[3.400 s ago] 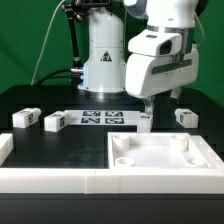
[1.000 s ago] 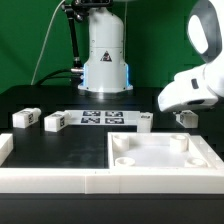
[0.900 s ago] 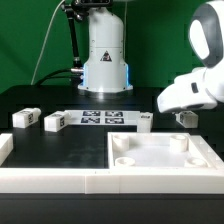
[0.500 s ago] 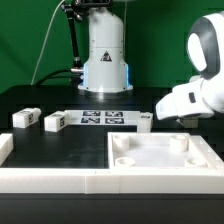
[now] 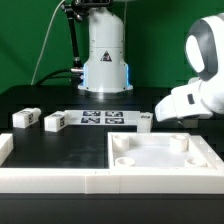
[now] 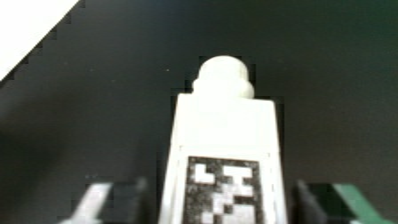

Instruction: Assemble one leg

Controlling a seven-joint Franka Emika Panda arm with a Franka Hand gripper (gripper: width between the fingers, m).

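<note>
In the wrist view a white leg (image 6: 226, 140) with a black-and-white tag lies on the black table, its rounded peg end pointing away from the camera. My gripper (image 6: 222, 205) is open and straddles it, with a dark gap between the leg and each finger (image 6: 98, 203). In the exterior view the white hand (image 5: 186, 103) hangs low at the right and hides this leg. Three more legs lie on the table: two at the exterior view's left (image 5: 25, 118) (image 5: 55, 122) and one near the middle (image 5: 145, 121).
The large white square panel (image 5: 165, 158) with corner holes lies in front at the right. The marker board (image 5: 100, 118) lies at the middle back. A white rail (image 5: 50, 180) runs along the front edge. The robot base (image 5: 104, 60) stands behind.
Over the last second the hand has come down and to the exterior view's left, over the rightmost leg, which now is hidden behind it. The other legs and the panel have not moved.
</note>
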